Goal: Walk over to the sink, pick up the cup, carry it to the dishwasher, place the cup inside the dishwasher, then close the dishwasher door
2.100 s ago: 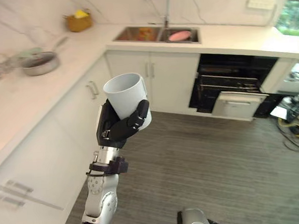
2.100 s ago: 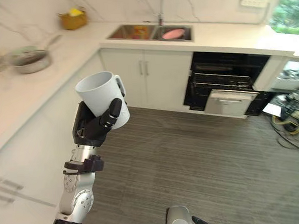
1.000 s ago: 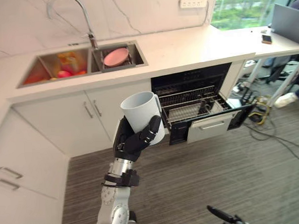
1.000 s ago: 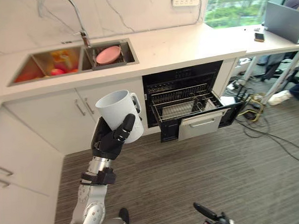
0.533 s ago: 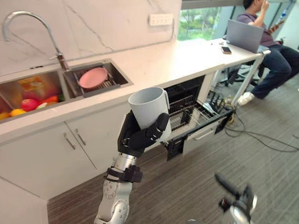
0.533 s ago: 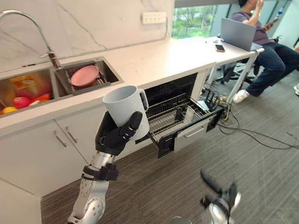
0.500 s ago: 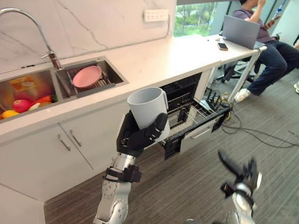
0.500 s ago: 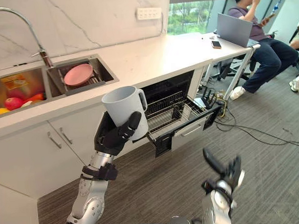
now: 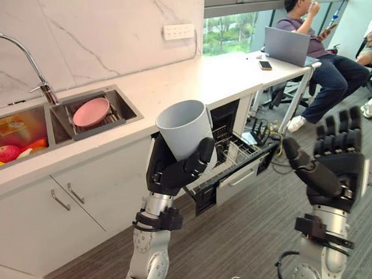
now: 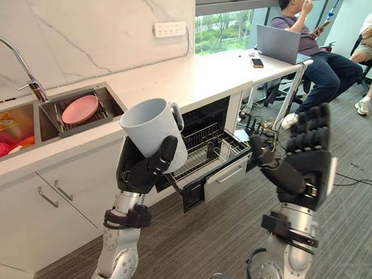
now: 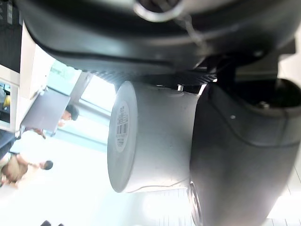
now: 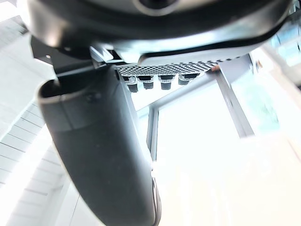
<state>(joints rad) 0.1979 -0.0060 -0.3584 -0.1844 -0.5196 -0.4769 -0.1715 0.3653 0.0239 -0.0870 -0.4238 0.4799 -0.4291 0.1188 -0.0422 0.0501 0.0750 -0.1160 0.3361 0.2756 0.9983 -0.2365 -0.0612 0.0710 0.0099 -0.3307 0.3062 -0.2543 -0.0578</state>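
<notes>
My left hand (image 9: 175, 171) is shut on a pale grey cup (image 9: 185, 130) with a handle, holding it upright at chest height in front of the counter. In the left wrist view the cup (image 11: 150, 136) lies against the palm with the thumb (image 11: 235, 155) round it. Behind the cup the dishwasher (image 10: 211, 152) stands open under the counter, its wire rack (image 10: 202, 154) pulled out over the lowered door. My right hand (image 9: 338, 154) is raised at the right, fingers straight and empty. The sink (image 9: 92, 114) at the left holds a pink plate (image 9: 90, 111).
A white counter (image 9: 196, 80) runs along the marble wall, with a phone and a laptop (image 9: 287, 45) at its far end. A person (image 9: 321, 53) sits on a chair there. Cables (image 9: 266, 127) lie on the floor beside the dishwasher. White cabinet doors (image 9: 71, 200) stand below the sink.
The view has swung further along the counter toward the dishwasher. My right hand has risen from low in the view to chest height, fingers spread. The cup stays in my left hand.
</notes>
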